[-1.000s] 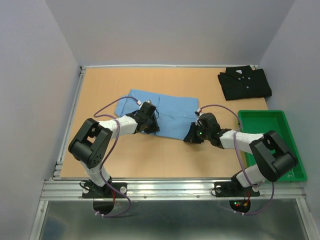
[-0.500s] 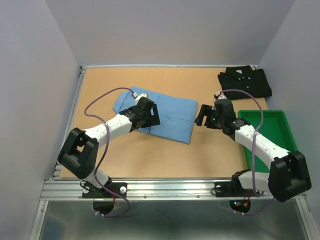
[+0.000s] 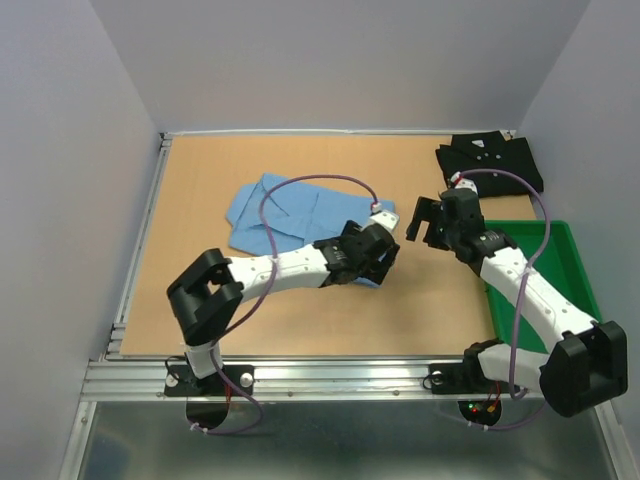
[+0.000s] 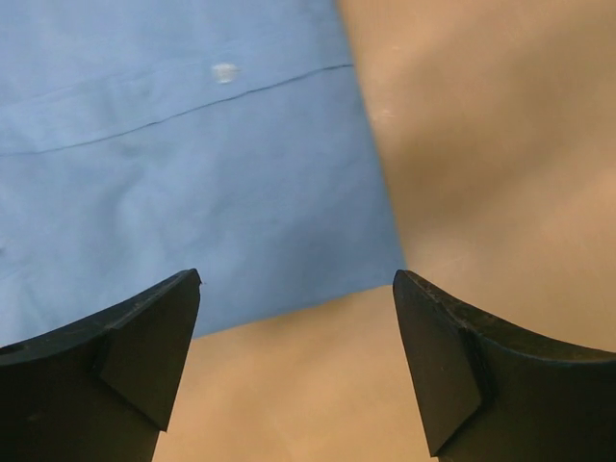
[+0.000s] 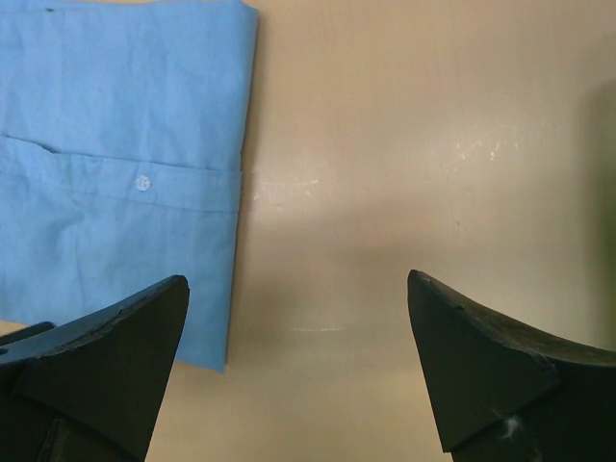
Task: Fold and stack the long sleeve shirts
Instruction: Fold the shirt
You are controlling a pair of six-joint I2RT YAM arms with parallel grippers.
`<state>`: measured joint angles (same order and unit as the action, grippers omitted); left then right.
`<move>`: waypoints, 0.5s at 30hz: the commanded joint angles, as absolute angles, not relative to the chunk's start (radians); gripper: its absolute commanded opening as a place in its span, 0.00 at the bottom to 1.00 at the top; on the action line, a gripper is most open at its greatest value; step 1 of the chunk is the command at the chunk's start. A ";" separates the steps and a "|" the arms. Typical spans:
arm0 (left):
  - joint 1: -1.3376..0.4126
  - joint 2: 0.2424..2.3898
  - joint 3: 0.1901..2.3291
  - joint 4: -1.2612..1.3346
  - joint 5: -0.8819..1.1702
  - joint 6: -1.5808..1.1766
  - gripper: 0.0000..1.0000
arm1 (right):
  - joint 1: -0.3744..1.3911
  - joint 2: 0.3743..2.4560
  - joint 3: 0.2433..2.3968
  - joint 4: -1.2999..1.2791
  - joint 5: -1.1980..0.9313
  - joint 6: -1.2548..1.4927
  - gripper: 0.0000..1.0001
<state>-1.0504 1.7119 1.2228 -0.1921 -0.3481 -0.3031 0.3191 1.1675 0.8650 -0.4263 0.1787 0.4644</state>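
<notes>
Two shirts lay on the table: black shirt folded far right, light blue shirt part-folded at centre. Left fingers hung wide open, empty, over its near-right corner; right fingers likewise alongside. Next, probably: pinch corner, fold.

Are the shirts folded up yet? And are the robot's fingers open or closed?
Light blue shirt: folded over, flat on the table, not stacked.
Black shirt: folded, alone in the far right corner.
Left fingers: open, over the blue shirt's corner, holding nothing.
Right fingers: open, over bare table, holding nothing.
</notes>
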 commanded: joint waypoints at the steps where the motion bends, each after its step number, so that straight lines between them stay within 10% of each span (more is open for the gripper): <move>1: -1.097 1.819 1.321 -0.189 -0.370 -0.221 0.89 | 0.307 1.118 0.899 -0.454 0.247 0.486 1.00; 15: -1.183 2.052 1.407 -0.163 -0.449 -0.178 0.75 | 0.298 1.046 0.861 -0.480 0.299 0.497 1.00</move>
